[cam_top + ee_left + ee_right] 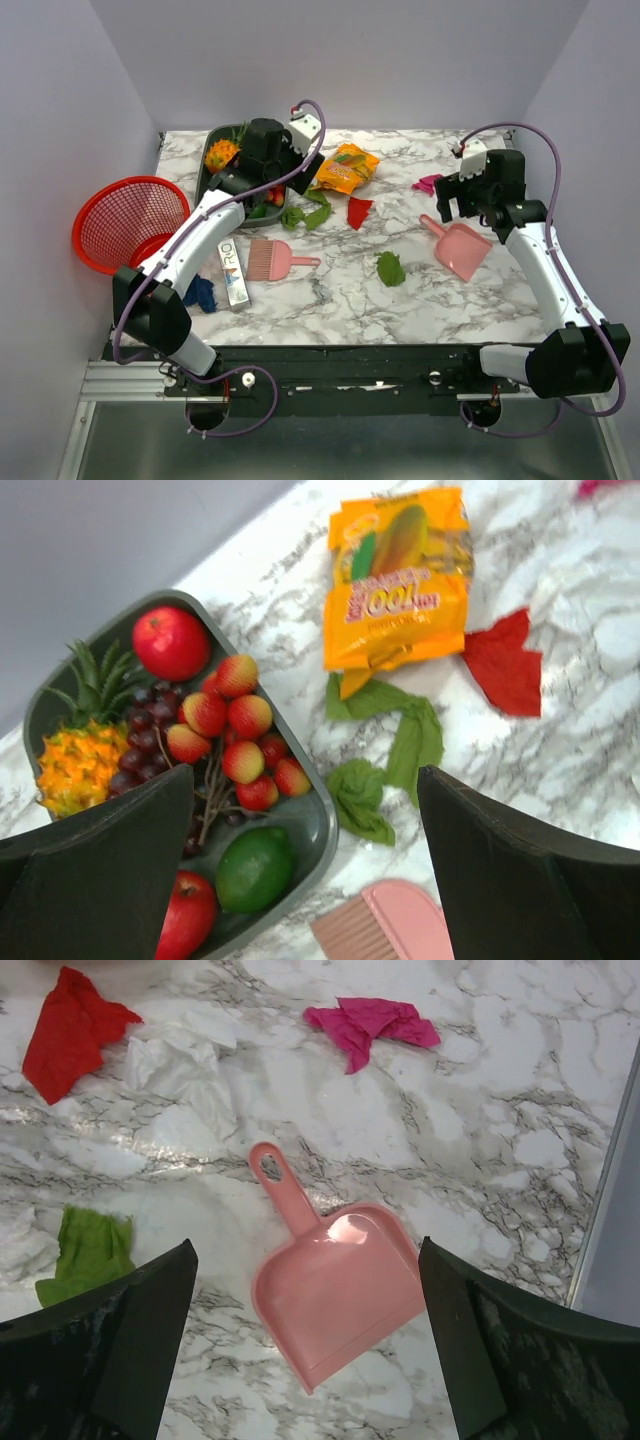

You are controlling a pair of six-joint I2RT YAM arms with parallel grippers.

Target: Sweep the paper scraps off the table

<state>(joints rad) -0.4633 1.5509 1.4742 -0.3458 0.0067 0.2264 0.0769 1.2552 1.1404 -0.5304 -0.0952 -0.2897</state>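
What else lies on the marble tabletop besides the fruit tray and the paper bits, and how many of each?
Pink dustpan: 1
Pink brush: 1
Orange snack bag: 1
Slim white box: 1
Red basket: 1
Total: 5

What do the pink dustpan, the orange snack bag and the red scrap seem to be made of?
The pink dustpan looks like smooth moulded plastic, with a soft shine inside. The orange snack bag seems glossy plastic film, wrinkled and reflecting light. The red scrap looks like matt crumpled paper, with sharp creases.
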